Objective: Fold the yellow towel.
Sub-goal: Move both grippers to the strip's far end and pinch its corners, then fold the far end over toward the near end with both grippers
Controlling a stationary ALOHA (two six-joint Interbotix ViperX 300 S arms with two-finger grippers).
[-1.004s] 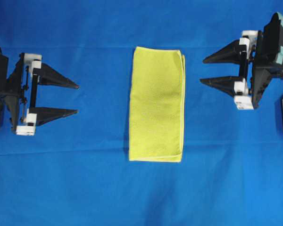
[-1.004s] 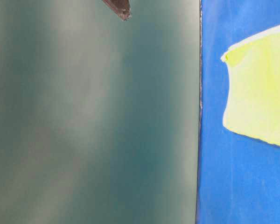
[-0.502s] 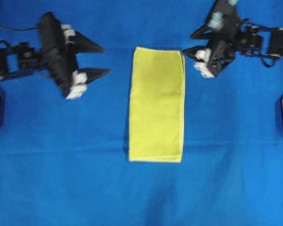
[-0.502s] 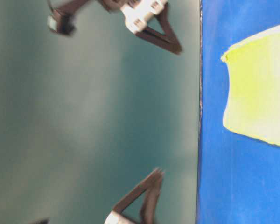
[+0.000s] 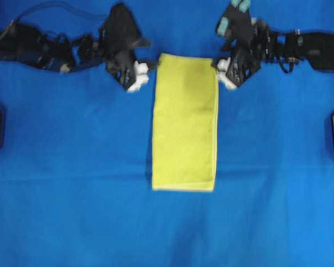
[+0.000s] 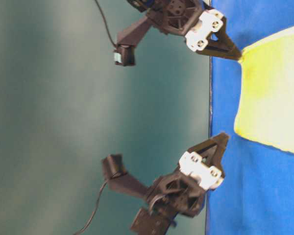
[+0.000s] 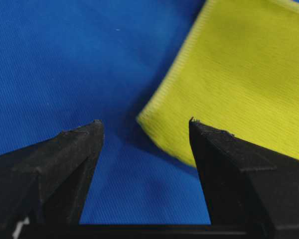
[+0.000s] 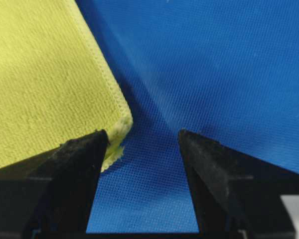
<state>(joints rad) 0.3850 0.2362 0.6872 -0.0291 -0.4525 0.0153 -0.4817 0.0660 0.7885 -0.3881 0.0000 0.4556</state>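
Overhead exterior view gives me the yellow towel (image 5: 185,122) lying flat near the middle of the blue surface (image 5: 72,194), folded into a long narrow rectangle with its short ends toward the top and bottom of the view. I see my left gripper (image 5: 146,69) just off the towel's top left corner and my right gripper (image 5: 217,65) just off its top right corner, both arms reaching in from the left and right sides of the surface. On the left wrist view the left gripper (image 7: 145,124) has its jaws spread wide, and the towel (image 7: 239,74) corner sits between the tips with nothing gripped. On the right wrist view the right gripper (image 8: 142,134) has its jaws wide apart too; the towel (image 8: 45,84) corner lies against the inner side of one finger (image 8: 74,169), its frayed hem showing, and nothing is pinched. The table-level view shows both sets of tips low, close to the surface, at the towel's (image 6: 274,88) near corners.
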